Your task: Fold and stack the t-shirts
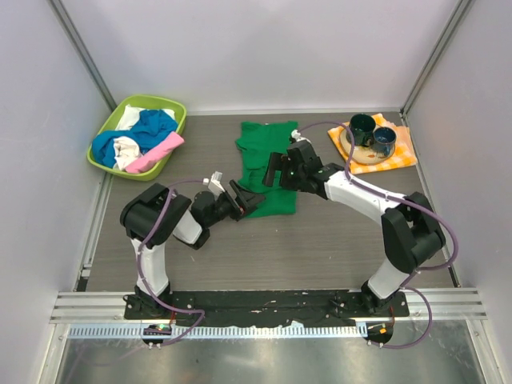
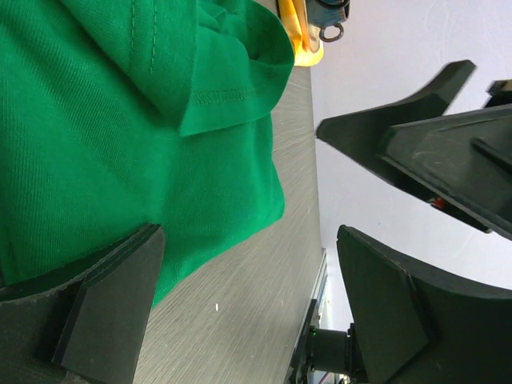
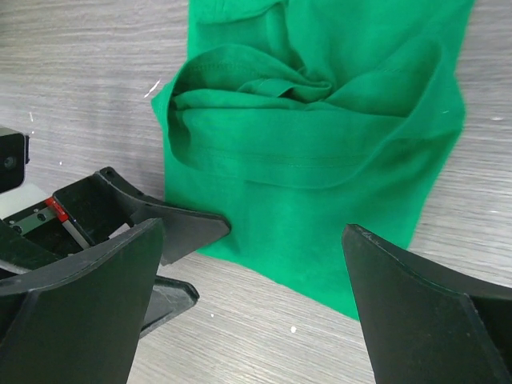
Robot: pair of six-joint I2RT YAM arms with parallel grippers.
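Green t-shirt [image 1: 268,156] lay rumpled on the table [image 1: 320,248]. Left gripper [image 1: 244,199] sat at its near-left corner, jaws apart. Right gripper [image 1: 274,170] hovered over it, wide open too. Other t-shirts [image 1: 148,128] sat in a basket [image 1: 156,100] off to its left.

One t-shirt [image 1: 268,164] lies dead centre, basket [image 1: 106,130] back left with more t-shirts [image 1: 140,138] piled in it. A cloth [image 1: 404,154] sits back right, two mugs [image 1: 364,128] on top

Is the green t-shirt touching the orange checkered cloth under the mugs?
Apart. The top external view shows a strip of bare table between the green t-shirt and the checkered cloth.
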